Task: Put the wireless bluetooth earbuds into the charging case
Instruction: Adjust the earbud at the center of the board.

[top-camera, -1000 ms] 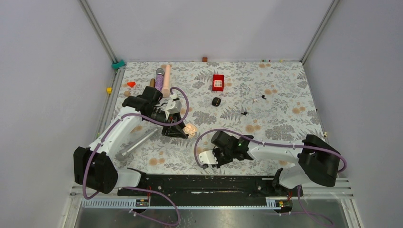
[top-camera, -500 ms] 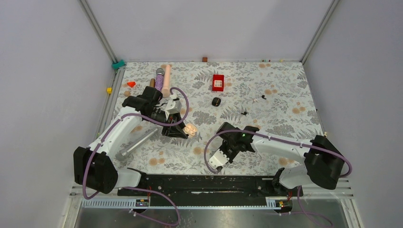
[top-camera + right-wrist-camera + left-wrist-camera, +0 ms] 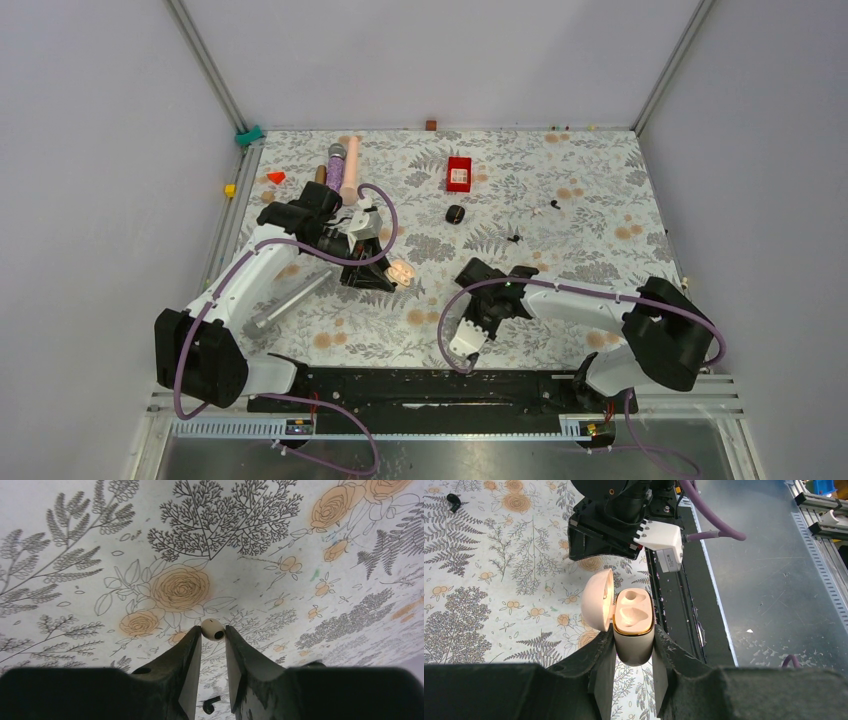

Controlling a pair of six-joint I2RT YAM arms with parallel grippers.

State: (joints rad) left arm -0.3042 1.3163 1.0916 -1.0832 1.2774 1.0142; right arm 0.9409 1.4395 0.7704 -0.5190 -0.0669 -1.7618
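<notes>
My left gripper (image 3: 634, 652) is shut on the body of a whitish charging case (image 3: 634, 625) and holds it upright with its lid open; both wells look empty. The gripper (image 3: 388, 272) and the case (image 3: 401, 271) also show in the top view. My right gripper (image 3: 213, 636) is shut on a whitish earbud (image 3: 213, 629) at its fingertips, above the floral cloth. In the top view the right gripper (image 3: 482, 275) is right of the case. A black earbud (image 3: 210, 705) lies below the right fingers. Loose earbuds (image 3: 515, 239) (image 3: 554, 204) lie farther back.
A black case (image 3: 455, 214) and a red box (image 3: 459, 173) lie mid-table. A purple microphone (image 3: 336, 165), a pink cylinder (image 3: 351, 168), a red block (image 3: 276, 177) and a yellow block (image 3: 230, 190) are at the back left. A metal rod (image 3: 290, 297) lies under my left arm.
My right arm's wrist has moved right and away from the near edge and has turned. The left arm and the case have not moved.
</notes>
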